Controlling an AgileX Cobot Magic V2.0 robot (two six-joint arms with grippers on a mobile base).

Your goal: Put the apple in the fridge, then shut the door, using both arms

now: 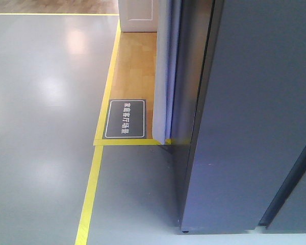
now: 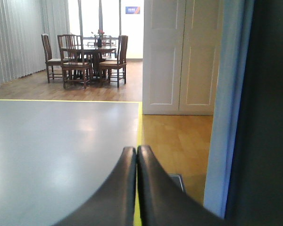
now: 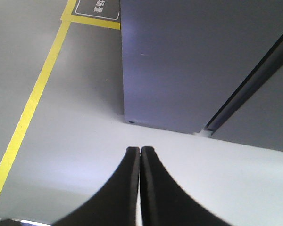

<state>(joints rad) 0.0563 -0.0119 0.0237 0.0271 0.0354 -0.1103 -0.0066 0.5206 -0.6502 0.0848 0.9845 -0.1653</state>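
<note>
Fridge [image 1: 245,117]: door [image 3: 179,61] appears shut, apple unseen, presumably inside; left tool [image 2: 137,155] and right tool [image 3: 140,155] both pressed together, empty; task judged at closing stage, next move only retreat.

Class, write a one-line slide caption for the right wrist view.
Shut right gripper aimed at the grey fridge, yellow floor tape alongside.

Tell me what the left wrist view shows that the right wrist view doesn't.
Only the left wrist view shows a dining table with chairs, white panelled doors and wood flooring. Only the right wrist view shows the fridge down to its base. Both show a shut gripper, left and right, grey floor and yellow tape; neither shows the apple.
</note>
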